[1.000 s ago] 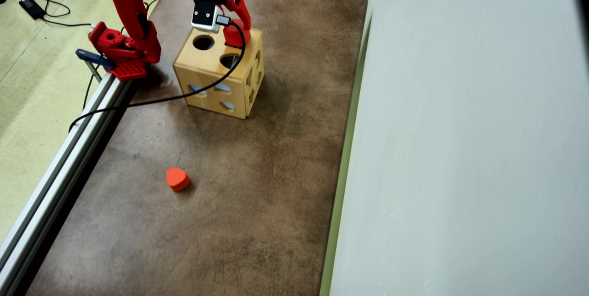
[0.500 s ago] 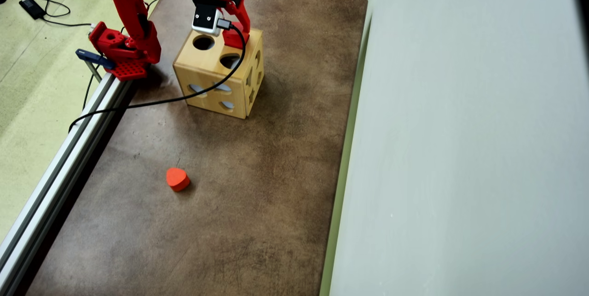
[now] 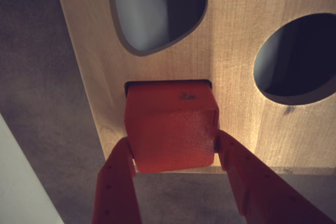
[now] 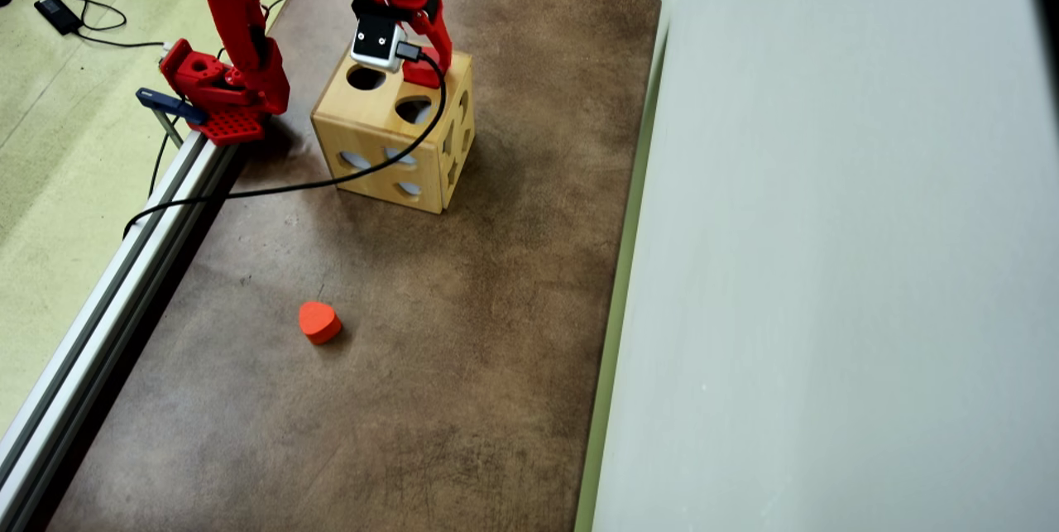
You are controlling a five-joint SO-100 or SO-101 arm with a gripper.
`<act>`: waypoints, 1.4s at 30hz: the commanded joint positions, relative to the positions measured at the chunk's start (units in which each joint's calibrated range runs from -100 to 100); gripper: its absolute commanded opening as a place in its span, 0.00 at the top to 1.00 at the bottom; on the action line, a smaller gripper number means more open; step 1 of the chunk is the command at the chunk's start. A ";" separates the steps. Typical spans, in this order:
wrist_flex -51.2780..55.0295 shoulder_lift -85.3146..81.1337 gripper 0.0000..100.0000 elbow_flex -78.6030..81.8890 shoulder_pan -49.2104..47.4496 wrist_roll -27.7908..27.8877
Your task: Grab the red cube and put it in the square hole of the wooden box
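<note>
- The red cube (image 3: 170, 129) sits clamped between the gripper's (image 3: 173, 156) two fingers, one pad on its left face and the other on its right in the wrist view; its far end meets the square hole (image 3: 168, 82), of which only a thin dark rim shows at the cube's 12 o'clock edge.
- Judged from its look, the cube is a light, rigid painted block: matte, finely grained surface, flat faces, sharp corners. It should not deform or break, and the side-face grip looks sound. Whether it has entered the hole or only rests on the lip, I cannot tell.
- The hole seems barely wider than the cube, so a slight twist could jam a corner on the edge.
- The wooden box (image 3: 236, 51) is pale, smooth wood with visible grain. In the wrist view a curved teardrop-like hole (image 3: 157, 9) lies at 12 o'clock from the cube and a round hole (image 3: 296, 59) at about 2 o'clock.
- In the overhead view the box (image 4: 372, 135) stands at the table's (image 4: 463, 333) 12 o'clock end, with the gripper (image 4: 424, 73) over its top face.
- The fingers (image 3: 113, 187) are red-orange printed plastic with small dimples.
- A rounded heart-like block (image 4: 318, 322) lies well apart, at the box's 6 o'clock, on the mottled brown table.
</note>
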 commanded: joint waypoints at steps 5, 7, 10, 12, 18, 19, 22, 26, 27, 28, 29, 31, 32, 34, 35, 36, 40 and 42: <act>0.99 -1.23 0.73 -0.24 -0.26 -0.05; 1.55 -1.23 0.68 -0.24 -0.41 -0.10; 2.28 -1.23 0.68 -0.95 -0.41 -0.10; 2.28 -1.57 0.68 -1.13 -0.41 -0.10; 2.36 -16.26 0.68 -1.04 -0.34 -0.05; 2.36 -19.40 0.68 -0.60 -0.34 0.05; 2.36 -29.42 0.68 -0.24 -0.71 0.39; 2.44 -41.74 0.68 -0.06 -0.93 0.44; 2.52 -44.88 0.68 -0.06 -0.93 0.44; 3.00 -48.11 0.68 -0.06 -0.86 0.44; 3.56 -51.33 0.68 0.03 -0.63 0.44; 4.53 -57.53 0.68 0.03 -0.34 0.44; 4.61 -60.76 0.68 0.39 -0.26 0.44; 4.61 -67.13 0.68 2.71 -0.19 0.44; 4.61 -70.19 0.68 4.50 -0.19 0.44; 4.53 -73.25 0.68 6.56 -0.19 0.44; 3.97 -86.49 0.68 13.71 0.93 0.49; 3.89 -92.01 0.68 14.97 4.05 0.49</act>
